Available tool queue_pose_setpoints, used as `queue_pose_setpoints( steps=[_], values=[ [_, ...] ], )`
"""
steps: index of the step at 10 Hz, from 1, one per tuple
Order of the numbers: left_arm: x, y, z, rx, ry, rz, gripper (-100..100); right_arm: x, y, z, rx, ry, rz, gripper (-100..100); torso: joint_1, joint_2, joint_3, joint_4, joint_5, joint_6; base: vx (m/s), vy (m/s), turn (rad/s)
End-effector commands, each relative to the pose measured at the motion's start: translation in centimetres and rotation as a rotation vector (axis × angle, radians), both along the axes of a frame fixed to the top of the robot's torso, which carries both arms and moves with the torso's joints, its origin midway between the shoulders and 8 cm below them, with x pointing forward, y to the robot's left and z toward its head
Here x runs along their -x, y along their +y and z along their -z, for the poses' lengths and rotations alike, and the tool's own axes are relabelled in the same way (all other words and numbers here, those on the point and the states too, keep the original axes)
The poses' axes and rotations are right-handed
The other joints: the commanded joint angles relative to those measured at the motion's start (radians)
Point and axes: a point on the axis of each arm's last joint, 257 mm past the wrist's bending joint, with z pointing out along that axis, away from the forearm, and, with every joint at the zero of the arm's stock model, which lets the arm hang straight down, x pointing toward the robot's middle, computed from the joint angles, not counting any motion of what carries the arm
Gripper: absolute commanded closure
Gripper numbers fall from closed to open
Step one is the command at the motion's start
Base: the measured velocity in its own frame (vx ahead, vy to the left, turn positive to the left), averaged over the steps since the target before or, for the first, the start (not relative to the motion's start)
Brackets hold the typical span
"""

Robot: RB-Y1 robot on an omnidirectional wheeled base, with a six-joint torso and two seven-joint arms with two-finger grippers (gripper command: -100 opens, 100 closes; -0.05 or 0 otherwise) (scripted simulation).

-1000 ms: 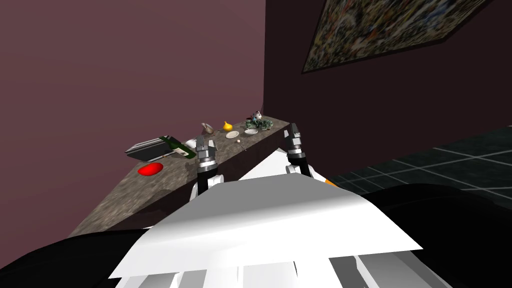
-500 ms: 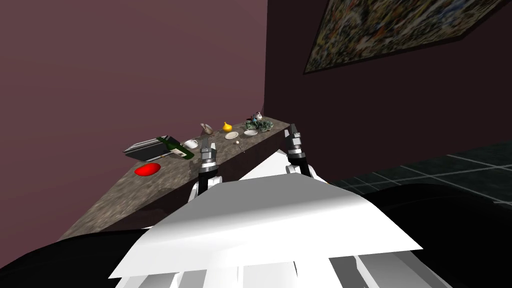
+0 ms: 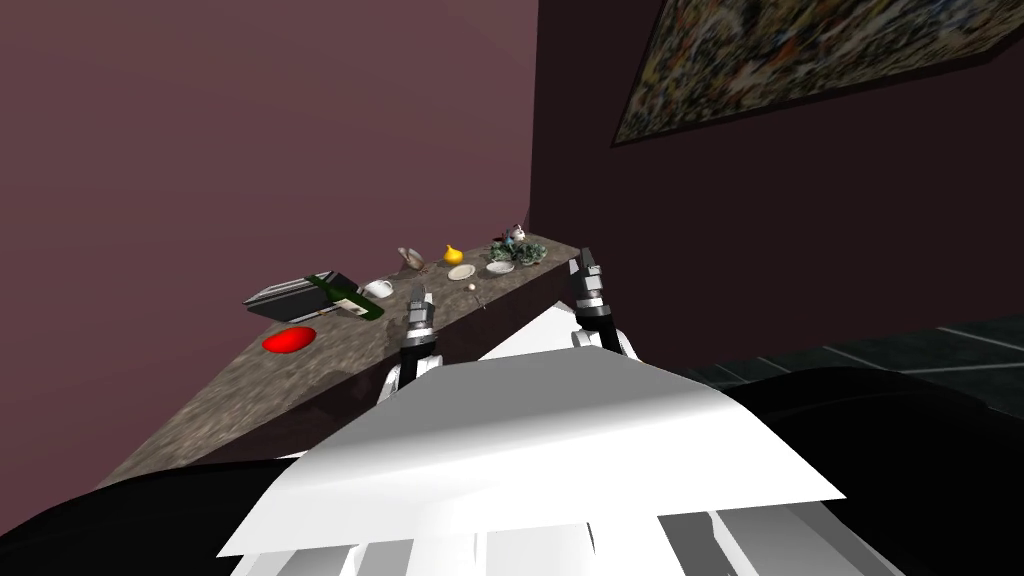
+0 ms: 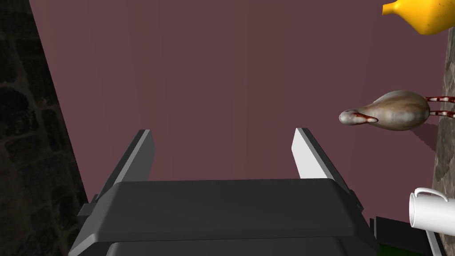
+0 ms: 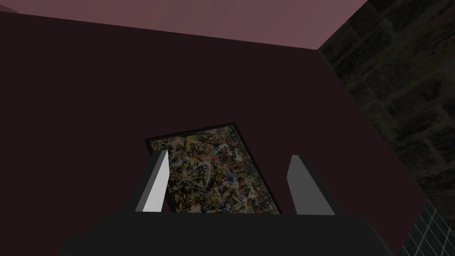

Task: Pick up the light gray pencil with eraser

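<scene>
I noted left gripper (image 4: 223,131) fingers spread, empty; bird figurine (image 4: 391,111), white mug (image 4: 431,213) lay outside one finger. Right gripper (image 5: 230,154) spread, empty.

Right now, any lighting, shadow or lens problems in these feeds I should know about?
Head view: the wide lens rolls and splays the scene, so the counter slants; that's the camera. Left wrist view: evenly lit, and the bird figurine throws a faint shadow onto the wall. Right wrist view: dim; right gripper open, one finger lit, one shaded.
</scene>
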Motion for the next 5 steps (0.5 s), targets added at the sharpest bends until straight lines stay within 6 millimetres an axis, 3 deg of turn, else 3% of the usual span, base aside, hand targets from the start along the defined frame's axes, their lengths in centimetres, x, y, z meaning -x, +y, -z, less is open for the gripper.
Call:
queue_pose_setpoints(
  steps=[1,5],
  values=[
    [-0.4,1.0,1.6,-0.016,0.031,-0.014,-100,0.0,0.0,0.0,0.000,0.000,0.000,0,0.000,0.000,0.000,0.000,0.000,0.000,0.063,-0.084,0.053],
    [-0.7,2.8,4.8,-0.037,0.088,-0.043,-100,0.0,0.0,0.0,0.000,0.000,0.000,0,0.002,0.001,0.001,0.000,0.000,0.000,0.050,-0.078,0.049]
  ],
)
